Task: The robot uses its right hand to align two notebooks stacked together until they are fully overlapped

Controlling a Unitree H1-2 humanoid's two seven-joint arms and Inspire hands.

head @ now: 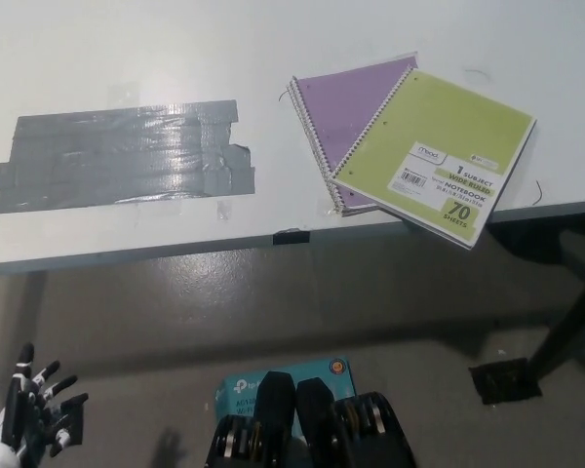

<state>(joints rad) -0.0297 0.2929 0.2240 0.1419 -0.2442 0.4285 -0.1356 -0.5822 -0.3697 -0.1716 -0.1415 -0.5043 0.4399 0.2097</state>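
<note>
A green spiral notebook [437,154] lies on top of a purple spiral notebook [338,105] at the right of the white table [273,49]. The green one is turned clockwise and shifted right, so the purple one's upper left part shows. The green notebook's lower right corner overhangs the table's front edge. My white left hand [29,409] rests at the lower left, below the table, with its fingers apart and nothing in it. The black right hand is out of the picture.
A wide patch of grey tape [122,156] is stuck to the table's left half. A small black clip [291,235] sits on the front edge. Below are the floor, a teal box [249,385] and a black stand base [505,380].
</note>
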